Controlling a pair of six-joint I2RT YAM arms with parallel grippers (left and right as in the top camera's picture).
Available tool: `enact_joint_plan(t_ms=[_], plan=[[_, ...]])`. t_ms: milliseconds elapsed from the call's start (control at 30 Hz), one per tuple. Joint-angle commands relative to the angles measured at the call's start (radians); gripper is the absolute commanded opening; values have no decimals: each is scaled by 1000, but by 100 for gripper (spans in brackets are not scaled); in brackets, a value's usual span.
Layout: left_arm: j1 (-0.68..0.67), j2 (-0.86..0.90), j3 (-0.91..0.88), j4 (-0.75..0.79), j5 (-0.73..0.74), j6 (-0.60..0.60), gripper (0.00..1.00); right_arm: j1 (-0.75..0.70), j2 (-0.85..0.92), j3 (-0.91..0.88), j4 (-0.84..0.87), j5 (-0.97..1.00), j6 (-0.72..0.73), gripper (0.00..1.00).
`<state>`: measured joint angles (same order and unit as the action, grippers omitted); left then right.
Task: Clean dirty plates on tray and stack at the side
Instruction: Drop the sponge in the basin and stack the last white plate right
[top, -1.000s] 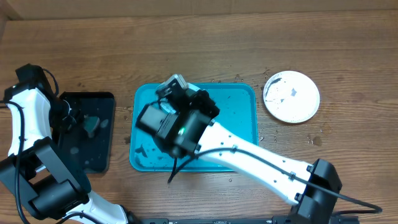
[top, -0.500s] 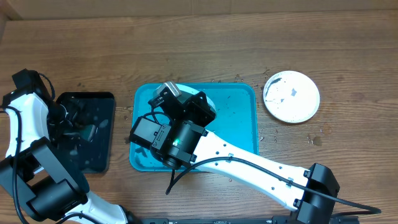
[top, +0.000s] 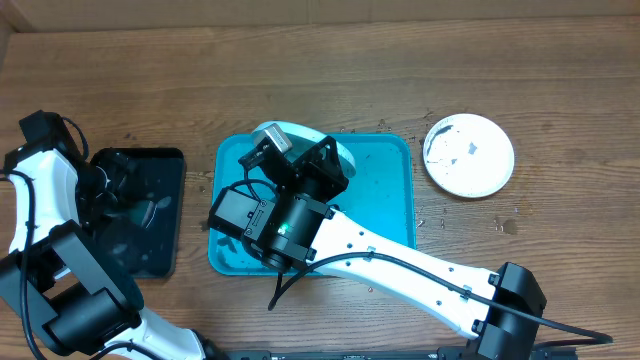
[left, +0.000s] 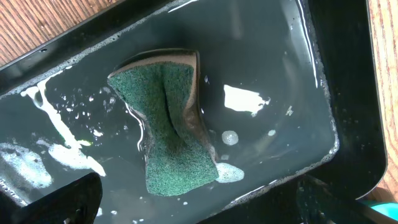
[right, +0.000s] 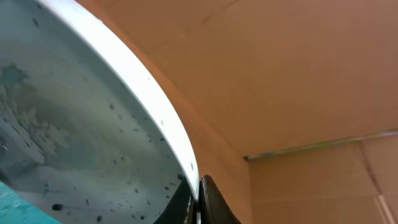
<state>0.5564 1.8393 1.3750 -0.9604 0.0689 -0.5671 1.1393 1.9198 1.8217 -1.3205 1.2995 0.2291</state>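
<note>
Held plate (top: 283, 131) tilted over far edge of tray (top: 385, 190), rim pinched by right gripper (right: 198, 200). Flat plate (top: 469, 155) right of tray. We count two. Blue tray, long axis left-right. Left gripper (left: 196, 186) gapes, left of tray.

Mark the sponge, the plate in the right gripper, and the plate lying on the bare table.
sponge (left: 171, 130): left wrist view, on its green scouring face.
gripped plate (right: 81, 137): right wrist view, on its smeared inner face.
white plate (top: 469, 156): overhead view, on its centre.
</note>
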Motion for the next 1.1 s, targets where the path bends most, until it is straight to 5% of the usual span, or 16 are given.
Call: enact_joint_plan(t_ms=[0, 200, 333, 433, 567, 700, 767, 967, 1067], plan=[[0, -21, -10, 1, 10, 2, 100, 0, -33, 27, 5, 92, -17, 4], [0, -21, -10, 1, 9, 3, 100, 0, -33, 27, 6, 78, -15, 4], [0, -21, -10, 1, 9, 3, 100, -24, -33, 18, 20, -245, 136, 4], [0, -21, -10, 1, 9, 3, 100, -86, -31, -27, 56, -433, 66, 4], [-2, -21, -10, 1, 10, 2, 100, -113, -47, -18, -125, -267, 180, 4], [-2, -21, -10, 1, 9, 3, 100, -129, -57, -26, -70, -290, 256, 4], [-2, -21, -10, 1, 9, 3, 100, -167, -57, -31, -50, -367, 178, 4], [0, -21, -10, 1, 9, 3, 100, -311, -113, 7, -63, -588, 340, 4], [-1, -21, -10, 1, 9, 3, 100, -465, -178, 9, 5, -855, 341, 4]])
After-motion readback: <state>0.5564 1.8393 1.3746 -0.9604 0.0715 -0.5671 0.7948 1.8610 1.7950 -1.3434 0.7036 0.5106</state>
